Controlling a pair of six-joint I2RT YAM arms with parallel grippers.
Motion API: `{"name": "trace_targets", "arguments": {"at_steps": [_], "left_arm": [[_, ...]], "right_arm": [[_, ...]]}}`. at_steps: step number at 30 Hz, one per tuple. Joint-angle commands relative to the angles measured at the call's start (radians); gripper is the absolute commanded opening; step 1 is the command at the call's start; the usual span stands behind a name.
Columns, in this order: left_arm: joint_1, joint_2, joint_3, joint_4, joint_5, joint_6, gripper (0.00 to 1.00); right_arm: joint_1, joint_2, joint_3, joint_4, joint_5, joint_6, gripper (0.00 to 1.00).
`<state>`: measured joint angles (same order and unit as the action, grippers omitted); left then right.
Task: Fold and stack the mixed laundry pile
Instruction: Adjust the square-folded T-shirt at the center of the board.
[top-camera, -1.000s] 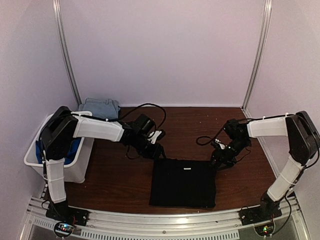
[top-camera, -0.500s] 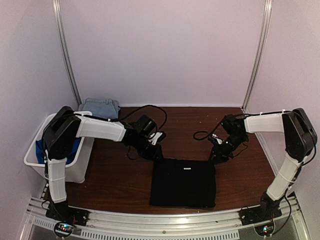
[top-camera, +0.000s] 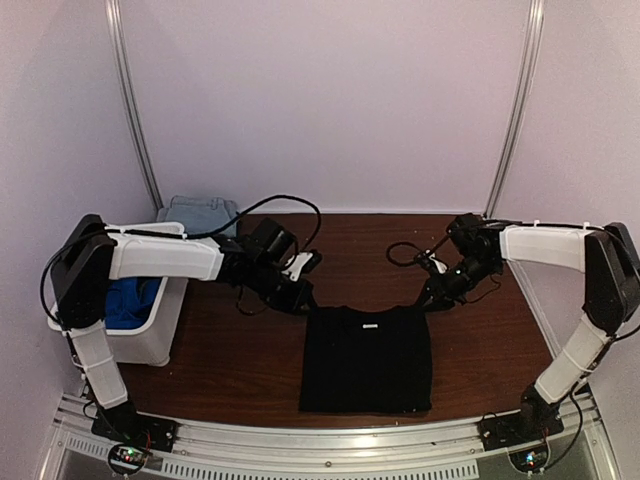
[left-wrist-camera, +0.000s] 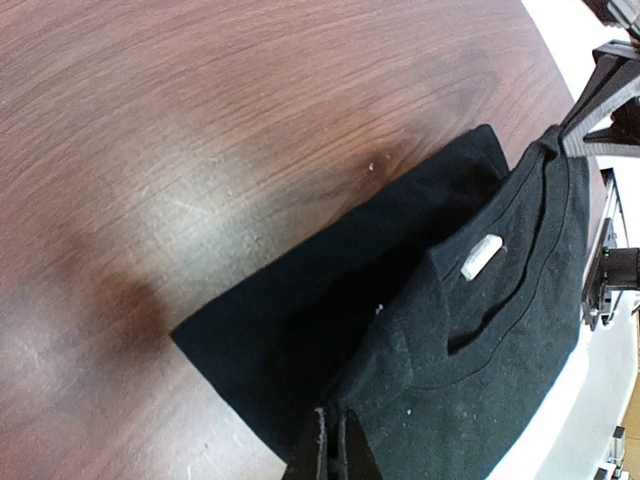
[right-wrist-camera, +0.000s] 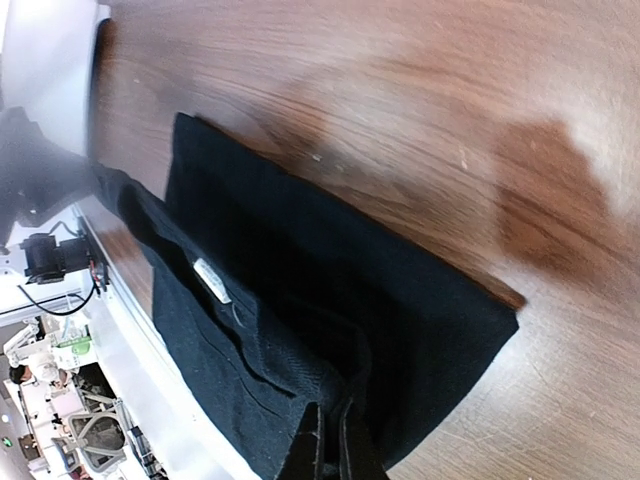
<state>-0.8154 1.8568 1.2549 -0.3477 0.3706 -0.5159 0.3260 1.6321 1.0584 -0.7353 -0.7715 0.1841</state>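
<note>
Left tool (top-camera: 303, 299) and right tool (top-camera: 432, 298) each clamp a far corner of the black T-shirt (top-camera: 366, 362), its collar edge raised above the desk (top-camera: 240, 360).

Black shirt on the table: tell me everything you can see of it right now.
The black shirt is a matte knit, folded into a rough rectangle on the brown table between the arms. Its neckline, with a small white label, faces the far side. The left gripper and right gripper are each shut on a far corner of the top layer, holding it slightly above the layer beneath.
</note>
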Motion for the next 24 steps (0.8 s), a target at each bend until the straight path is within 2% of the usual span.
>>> {"name": "trace_targets", "arguments": {"at_steps": [1, 9, 14, 24], "left_arm": [[-0.005, -0.053, -0.051, 0.012, -0.026, -0.016, 0.00], [0.004, 0.047, -0.029, 0.038, -0.111, -0.036, 0.00], [0.012, 0.110, 0.001, 0.036, -0.169, -0.050, 0.00], [0.010, -0.052, -0.058, 0.020, -0.131, 0.007, 0.00]], "right_arm": [[0.004, -0.037, 0.003, 0.090, -0.041, -0.009, 0.00], [0.005, 0.084, -0.016, 0.212, 0.035, -0.015, 0.00], [0.006, 0.167, 0.030, 0.238, 0.072, 0.018, 0.00], [0.025, 0.054, 0.096, 0.124, 0.048, -0.001, 0.00]]}}
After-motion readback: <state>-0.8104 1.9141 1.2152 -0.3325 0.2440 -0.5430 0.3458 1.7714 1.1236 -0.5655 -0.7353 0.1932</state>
